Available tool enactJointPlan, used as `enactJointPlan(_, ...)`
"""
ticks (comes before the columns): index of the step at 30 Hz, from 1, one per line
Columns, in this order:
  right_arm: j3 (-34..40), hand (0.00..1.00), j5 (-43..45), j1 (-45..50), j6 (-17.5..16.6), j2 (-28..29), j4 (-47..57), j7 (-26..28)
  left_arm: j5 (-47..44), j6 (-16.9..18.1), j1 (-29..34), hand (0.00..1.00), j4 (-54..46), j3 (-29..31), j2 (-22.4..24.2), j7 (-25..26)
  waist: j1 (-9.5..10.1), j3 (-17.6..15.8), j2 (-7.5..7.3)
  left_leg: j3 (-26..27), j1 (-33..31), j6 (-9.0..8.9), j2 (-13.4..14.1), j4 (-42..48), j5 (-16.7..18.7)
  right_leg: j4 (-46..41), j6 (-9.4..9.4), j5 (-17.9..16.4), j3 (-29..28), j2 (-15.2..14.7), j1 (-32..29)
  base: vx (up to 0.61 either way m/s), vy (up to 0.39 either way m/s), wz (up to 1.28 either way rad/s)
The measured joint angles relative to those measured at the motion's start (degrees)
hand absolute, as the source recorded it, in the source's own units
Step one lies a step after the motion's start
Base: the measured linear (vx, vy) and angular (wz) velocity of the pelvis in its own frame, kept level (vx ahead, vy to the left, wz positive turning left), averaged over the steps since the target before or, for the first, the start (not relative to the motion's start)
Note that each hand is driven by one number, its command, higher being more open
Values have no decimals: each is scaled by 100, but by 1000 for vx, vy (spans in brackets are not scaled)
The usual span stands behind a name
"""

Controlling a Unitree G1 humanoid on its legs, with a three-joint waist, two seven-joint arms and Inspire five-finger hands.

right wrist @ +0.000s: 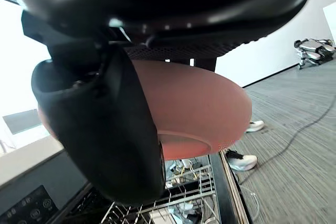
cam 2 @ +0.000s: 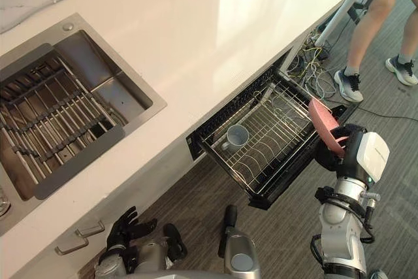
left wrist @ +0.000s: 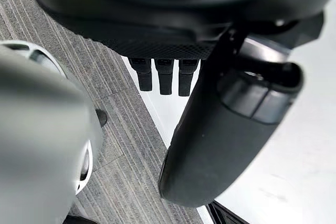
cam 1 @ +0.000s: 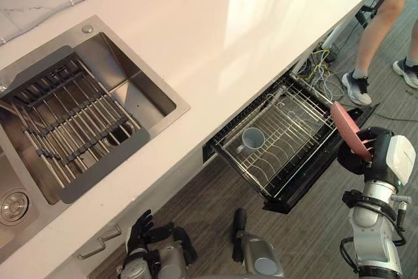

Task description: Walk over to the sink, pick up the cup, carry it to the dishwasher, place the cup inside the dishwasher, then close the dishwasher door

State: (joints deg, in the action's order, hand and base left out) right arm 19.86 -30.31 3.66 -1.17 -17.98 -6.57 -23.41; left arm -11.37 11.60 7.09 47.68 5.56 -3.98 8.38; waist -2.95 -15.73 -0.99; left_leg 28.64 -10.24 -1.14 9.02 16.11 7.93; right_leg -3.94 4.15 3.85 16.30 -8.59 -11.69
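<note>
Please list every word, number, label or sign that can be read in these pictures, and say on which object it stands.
No word or number can be read anywhere.
Dishwasher control panel: a row of small white symbols, too small and blurred to read.
Pink plate in the right hand, cup, sink, countertop: no print visible.
</note>
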Motion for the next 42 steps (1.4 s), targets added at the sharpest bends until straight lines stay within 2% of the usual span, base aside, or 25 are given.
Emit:
enactJointPlan(3, -63, 30, 216, -458, 0, -48, -284, 24, -51, 10, -75, 90, -2, -42, 3, 2, 62, -236, 90, -156, -144, 56, -92, 53, -30, 7, 16, 93, 31, -80, -74, -116, 32, 11)
enactJointPlan(9, -496, 30, 427, -1433, -50, -476, -748, 90, -213, 33, -305, 90, -79, -38, -65, 16, 212, -747, 97, -477, -528, 204, -261, 196, -46, 227, -2, 402, 36, -141, -264, -132, 25, 3)
enactJointPlan(13, -691, 30, 603, -1938, -88, -686, -1350, 91, -214, 107, -397, 90, -77, -54, -64, 16, 216, -860, 121, -636, -737, 265, -334, 241, -87, 226, 18, 449, 138, -203, -362, -36, 29, 18)
enactJointPlan(16, -820, 30, 757, -2442, -87, -775, -2175, 104, -216, 121, -477, 90, -78, -138, -72, 25, 270, -923, 179, -791, -833, 277, -383, 305, -95, 222, 20, 453, 194, -240, -374, -3, 30, 13)
enactJointPlan(17, -847, 90, 813, -2618, -59, -807, -2444, 104, -217, 144, -523, 90, -83, -221, -81, 36, 341, -951, 210, -823, -882, 281, -402, 315, -97, 203, 22, 453, 201, -257, -419, -12, 23, 6)
enactJointPlan(24, -1013, 90, 832, -3317, 77, -931, -3154, 108, -231, 192, -670, 90, -82, -260, -127, 121, 396, -1090, 230, -935, -1147, 303, -413, 441, -98, 94, 21, 456, 233, -280, -642, -25, 7, 4)
enactJointPlan(32, -1019, 90, 895, -3455, 93, -974, -3098, 70, -322, 193, -826, 90, -38, -262, -154, 166, 488, -1147, 214, -977, -1204, 308, -409, 482, -92, 68, -5, 479, 136, -256, -740, -17, 1, -5)
enactJointPlan(37, -1013, 90, 1115, -2970, 53, -735, -2151, 78, -322, 183, -834, 90, -38, -261, -142, 164, 486, -1168, 177, -978, -1142, 306, -410, 441, -94, 67, -5, 479, 89, -242, -723, 4, 1, -4)
enactJointPlan(42, -994, 90, 1238, -2009, -168, -272, -659, 125, -320, 121, -834, 90, -61, -242, -140, 132, 479, -1219, 42, -858, -850, 305, -427, 299, -95, 68, -2, 473, -45, -240, -566, 3, 11, -10)
